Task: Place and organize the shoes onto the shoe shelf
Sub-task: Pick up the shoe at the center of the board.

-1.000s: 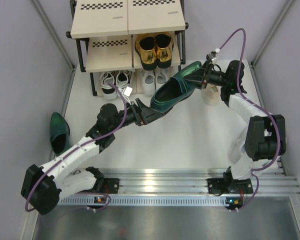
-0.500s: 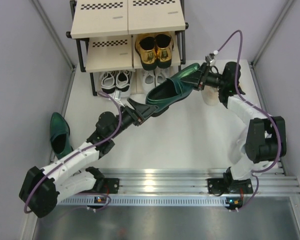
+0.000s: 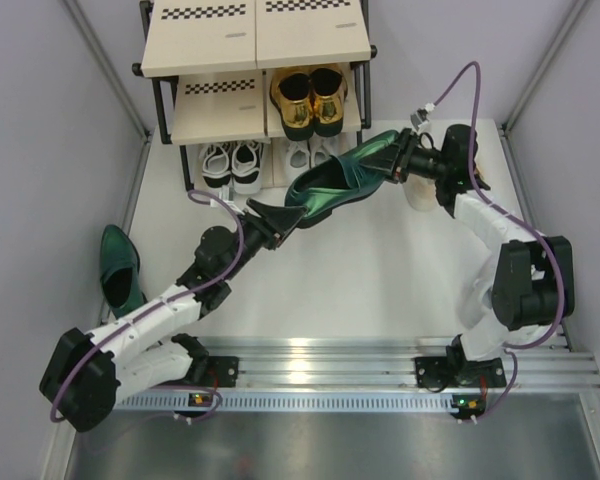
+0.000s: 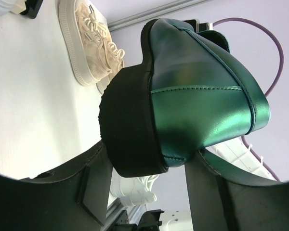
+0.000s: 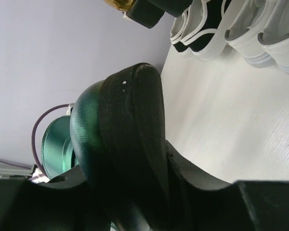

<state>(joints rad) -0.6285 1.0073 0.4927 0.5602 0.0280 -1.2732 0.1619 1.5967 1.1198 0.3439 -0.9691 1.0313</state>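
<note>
Green loafer (image 3: pixel 117 265), the loose one of the pair, rests on the table (image 3: pixel 380 280) at far left, near the wall and well apart from the shoe shelf (image 3: pixel 208 112). The left gripper (image 3: pixel 276 214) reaches up and to the right. In the left wrist view its fingers (image 4: pixel 94 187) bracket the heel of the lifted green loafer (image 3: pixel 338 180) and press on both sides. This shoe hangs clear of the table, in front of the shelf's lower tiers, toe toward the right. The right gripper (image 3: pixel 398 160) is clamped on the toe end, with the black sole seated between its fingers (image 5: pixel 197 187). On the shelf, gold loafers (image 3: pixel 310 98) occupy the middle tier. Black-and-white sneakers (image 3: pixel 230 160) and white lace-ups (image 3: pixel 305 155) sit below.
</note>
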